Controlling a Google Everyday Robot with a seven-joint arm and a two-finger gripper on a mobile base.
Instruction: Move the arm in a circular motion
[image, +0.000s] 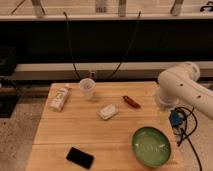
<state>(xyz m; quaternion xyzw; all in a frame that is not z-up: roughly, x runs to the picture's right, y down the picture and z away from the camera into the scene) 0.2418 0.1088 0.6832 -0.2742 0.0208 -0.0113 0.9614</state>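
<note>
Camera view, arm (183, 86) over table (65, 131) right edge, claw (175, 120) beneath it

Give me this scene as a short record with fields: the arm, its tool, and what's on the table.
arm: large white rounded-tube robot arm, over the table's right edge
tool: pale white gripper, at the arm's end, open
table: light wooden table
back left: white bottle lying down; clear plastic cup upright
middle: small white packet; red-brown oblong item
front: flat black phone; round green bowl
</note>
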